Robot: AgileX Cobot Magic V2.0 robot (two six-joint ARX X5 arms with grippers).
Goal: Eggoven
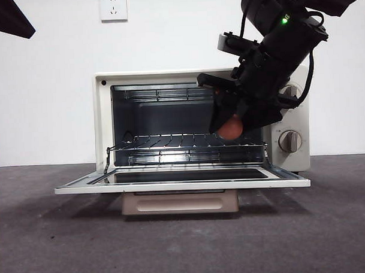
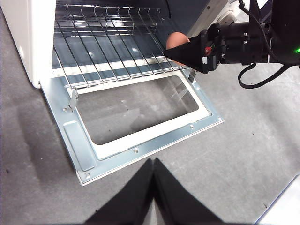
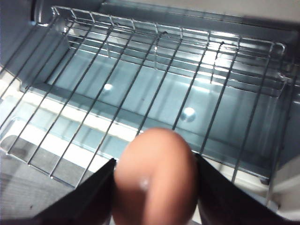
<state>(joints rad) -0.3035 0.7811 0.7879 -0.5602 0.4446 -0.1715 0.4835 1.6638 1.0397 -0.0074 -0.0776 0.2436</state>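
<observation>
The cream toaster oven [image 1: 104,121] stands with its door [image 1: 183,184] folded down flat and its wire rack [image 1: 189,142] bare. My right gripper [image 1: 233,126] is shut on the reddish-brown egg [image 1: 230,129] and holds it just above the right end of the rack, at the oven's mouth. The right wrist view shows the egg [image 3: 154,178] between the two jaws over the rack [image 3: 154,79]. The left wrist view shows the egg [image 2: 176,41] and the open door [image 2: 140,140]. My left gripper [image 2: 153,161] is shut and empty, in front of the door.
The tan handle [image 1: 180,202] hangs below the open door. Two knobs [image 1: 289,141] sit on the oven's right panel, partly behind the right arm. A wall socket [image 1: 113,7] is high on the white wall. Grey table [image 1: 186,250] lies in front.
</observation>
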